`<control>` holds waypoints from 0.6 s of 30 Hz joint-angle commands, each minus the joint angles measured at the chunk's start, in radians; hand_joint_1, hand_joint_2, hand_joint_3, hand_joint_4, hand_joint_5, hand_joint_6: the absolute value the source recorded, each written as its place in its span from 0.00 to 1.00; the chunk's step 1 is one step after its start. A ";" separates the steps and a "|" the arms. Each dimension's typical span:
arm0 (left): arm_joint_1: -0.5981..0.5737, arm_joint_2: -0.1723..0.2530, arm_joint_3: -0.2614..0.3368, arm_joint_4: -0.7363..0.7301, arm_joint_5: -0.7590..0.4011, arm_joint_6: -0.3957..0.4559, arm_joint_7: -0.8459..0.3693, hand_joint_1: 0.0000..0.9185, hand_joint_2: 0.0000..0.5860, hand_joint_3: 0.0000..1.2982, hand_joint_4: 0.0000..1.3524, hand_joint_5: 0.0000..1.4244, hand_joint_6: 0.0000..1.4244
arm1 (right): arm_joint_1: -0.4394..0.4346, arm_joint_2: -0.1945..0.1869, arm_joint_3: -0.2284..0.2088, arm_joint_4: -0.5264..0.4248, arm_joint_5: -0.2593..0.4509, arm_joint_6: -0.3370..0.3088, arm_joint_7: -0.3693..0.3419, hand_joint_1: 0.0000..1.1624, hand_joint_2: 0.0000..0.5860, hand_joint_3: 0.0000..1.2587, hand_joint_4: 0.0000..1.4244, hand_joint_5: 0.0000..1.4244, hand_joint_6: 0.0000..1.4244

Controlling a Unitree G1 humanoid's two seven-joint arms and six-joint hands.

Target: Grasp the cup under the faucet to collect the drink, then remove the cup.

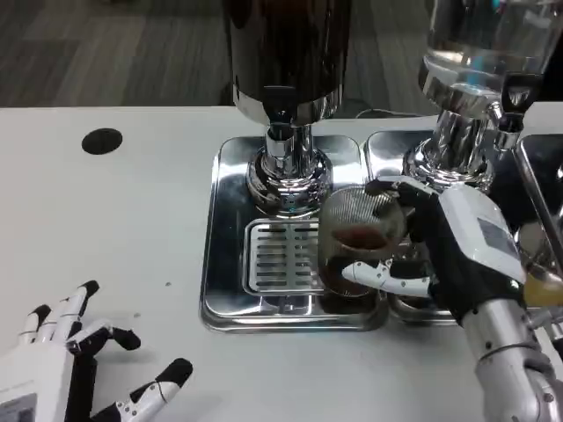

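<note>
Head view shows the right hand (440, 255) wrapped around the cup (356, 242), glass, slippery and breakable, best held round its sides, while the left hand (75, 360) at 7 o'clock spreads its fingers.

We count two drink dispensers at the far side, one dark (286, 53) and one clear (479, 44), two steel drip trays (220, 264), one ribbed cup (356, 242), one black hole (102, 141) in the desk (106, 220), and two hands, left (79, 360) and right (449, 251).
</note>
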 commanded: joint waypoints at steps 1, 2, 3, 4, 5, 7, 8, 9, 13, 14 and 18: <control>-0.004 0.003 -0.009 0.002 0.007 0.005 -0.011 0.00 0.20 0.47 0.00 0.09 0.06 | 0.006 -0.001 -0.013 -0.051 -0.004 0.001 0.002 0.67 0.35 0.49 0.48 0.42 0.41; -0.004 0.002 -0.009 0.001 0.007 0.006 -0.011 0.00 0.20 0.47 0.00 0.09 0.06 | 0.005 -0.002 -0.013 -0.052 -0.005 0.002 0.004 0.67 0.35 0.49 0.48 0.42 0.41; -0.004 0.002 -0.010 0.001 0.008 0.006 -0.010 0.00 0.20 0.47 0.00 0.09 0.06 | 0.005 -0.003 -0.013 -0.055 -0.007 0.004 0.005 0.67 0.35 0.49 0.48 0.42 0.41; -0.004 0.002 -0.010 0.000 0.008 0.007 -0.010 0.00 0.20 0.47 0.00 0.09 0.06 | 0.004 -0.005 -0.011 -0.057 -0.011 0.006 0.007 0.67 0.35 0.49 0.48 0.42 0.41; -0.003 0.002 -0.010 0.000 0.008 0.007 -0.010 0.00 0.20 0.47 0.00 0.09 0.06 | 0.004 -0.006 -0.011 -0.060 -0.015 0.008 0.009 0.67 0.35 0.49 0.48 0.42 0.41; -0.003 0.001 -0.011 0.002 0.007 0.005 -0.009 0.00 0.20 0.47 0.00 0.09 0.06 | 0.009 -0.010 -0.007 -0.073 -0.032 0.019 0.016 0.67 0.35 0.49 0.48 0.42 0.41; -0.003 0.001 -0.011 0.002 0.007 0.005 -0.008 0.00 0.20 0.47 0.00 0.09 0.06 | 0.011 -0.011 -0.006 -0.078 -0.037 0.023 0.018 0.67 0.35 0.49 0.47 0.42 0.41; -0.003 0.001 -0.011 0.002 0.007 0.005 -0.007 0.00 0.20 0.47 0.00 0.09 0.06 | 0.014 -0.011 -0.007 -0.083 -0.041 0.027 0.021 0.67 0.35 0.49 0.47 0.42 0.41; -0.009 0.003 -0.010 0.000 0.006 0.003 -0.010 0.00 0.20 0.47 0.00 0.09 0.06 | 0.036 -0.013 -0.017 -0.124 -0.045 0.045 0.038 0.67 0.35 0.49 0.47 0.42 0.41; -0.012 0.003 -0.011 -0.001 0.006 0.003 -0.011 0.00 0.20 0.47 0.00 0.09 0.06 | 0.041 -0.013 -0.019 -0.134 -0.045 0.049 0.044 0.67 0.35 0.49 0.47 0.42 0.41; -0.022 0.005 -0.014 0.001 0.006 0.001 -0.014 0.00 0.20 0.47 0.00 0.09 0.06 | 0.085 -0.024 -0.035 -0.199 -0.054 0.069 0.064 0.67 0.35 0.49 0.47 0.42 0.41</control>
